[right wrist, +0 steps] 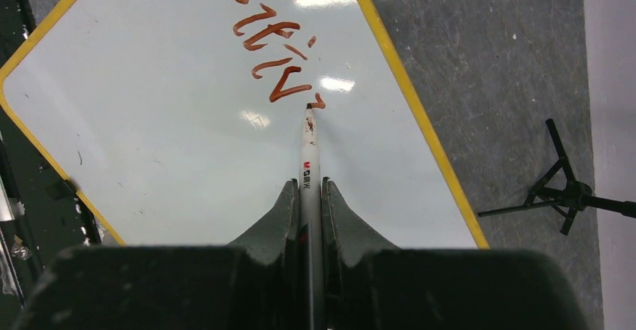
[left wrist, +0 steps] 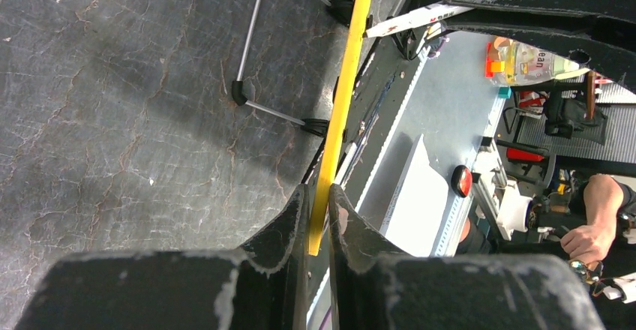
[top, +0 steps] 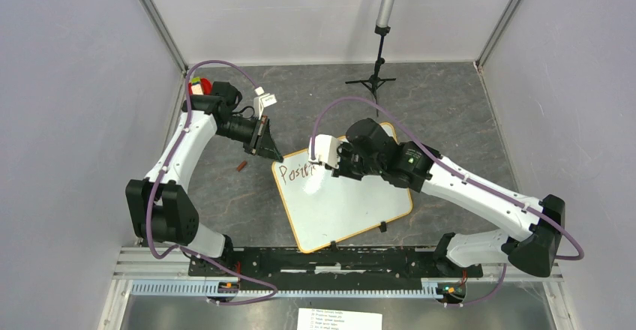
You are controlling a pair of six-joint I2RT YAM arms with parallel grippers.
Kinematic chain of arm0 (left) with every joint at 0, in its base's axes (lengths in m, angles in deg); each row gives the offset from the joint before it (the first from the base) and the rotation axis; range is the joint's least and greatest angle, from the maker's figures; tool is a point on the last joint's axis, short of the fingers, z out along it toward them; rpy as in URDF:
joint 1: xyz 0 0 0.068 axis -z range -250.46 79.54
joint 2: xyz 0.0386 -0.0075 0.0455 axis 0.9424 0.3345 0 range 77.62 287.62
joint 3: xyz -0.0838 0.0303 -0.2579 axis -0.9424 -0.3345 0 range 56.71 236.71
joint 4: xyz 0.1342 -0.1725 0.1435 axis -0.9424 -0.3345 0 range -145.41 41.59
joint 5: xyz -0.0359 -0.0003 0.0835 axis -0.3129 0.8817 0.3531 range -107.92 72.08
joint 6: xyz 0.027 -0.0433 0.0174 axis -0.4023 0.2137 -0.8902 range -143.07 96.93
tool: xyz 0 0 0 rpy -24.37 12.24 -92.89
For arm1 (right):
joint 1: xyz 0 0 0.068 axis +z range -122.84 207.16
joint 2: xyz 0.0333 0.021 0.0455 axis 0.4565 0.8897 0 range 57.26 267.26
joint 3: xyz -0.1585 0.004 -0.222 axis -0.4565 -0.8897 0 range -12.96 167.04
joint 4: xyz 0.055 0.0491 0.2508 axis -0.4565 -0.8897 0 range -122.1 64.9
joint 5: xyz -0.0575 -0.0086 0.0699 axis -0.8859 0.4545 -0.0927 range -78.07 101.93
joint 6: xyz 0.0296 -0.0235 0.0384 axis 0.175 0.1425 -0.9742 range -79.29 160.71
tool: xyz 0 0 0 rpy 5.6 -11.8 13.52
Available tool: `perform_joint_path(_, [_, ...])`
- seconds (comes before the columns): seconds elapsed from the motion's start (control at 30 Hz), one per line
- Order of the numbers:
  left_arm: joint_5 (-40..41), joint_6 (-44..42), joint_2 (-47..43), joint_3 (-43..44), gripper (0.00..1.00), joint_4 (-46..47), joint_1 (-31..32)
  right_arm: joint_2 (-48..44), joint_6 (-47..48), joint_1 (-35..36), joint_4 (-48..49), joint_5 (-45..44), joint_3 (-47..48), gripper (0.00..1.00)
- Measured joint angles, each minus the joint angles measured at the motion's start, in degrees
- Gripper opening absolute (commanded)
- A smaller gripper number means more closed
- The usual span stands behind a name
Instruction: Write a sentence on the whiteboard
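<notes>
The whiteboard [top: 345, 202] lies tilted on the dark table, white with a thin yellow rim [left wrist: 346, 82]. My left gripper [top: 271, 154] is shut on that rim at the board's far left corner; in the left wrist view both jaws [left wrist: 317, 191] pinch the yellow edge. My right gripper [right wrist: 307, 184] is shut on a white marker [right wrist: 309, 150], whose tip touches the board. The sentence [right wrist: 270, 52] so reads "Positiv" in brownish-red strokes [top: 295, 171], with the tip at a short fresh stroke after the "v". From above, the right gripper [top: 330, 161] hovers over the board's upper part.
A black tripod stand [top: 373, 81] with a grey pole stands behind the board. A small brown-red cap [top: 241, 166] lies left of the board. A black clip [top: 382, 226] sits on the board's near edge. A printed paper sheet [top: 339, 319] lies beyond the arm bases.
</notes>
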Motion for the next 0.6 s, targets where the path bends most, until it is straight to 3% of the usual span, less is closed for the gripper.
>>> perform_joint_path(0.6, [-0.2, 0.0, 0.0, 0.0, 0.02, 0.0, 0.0, -0.1, 0.7, 0.4, -3.2, 0.9, 0.2, 0.00])
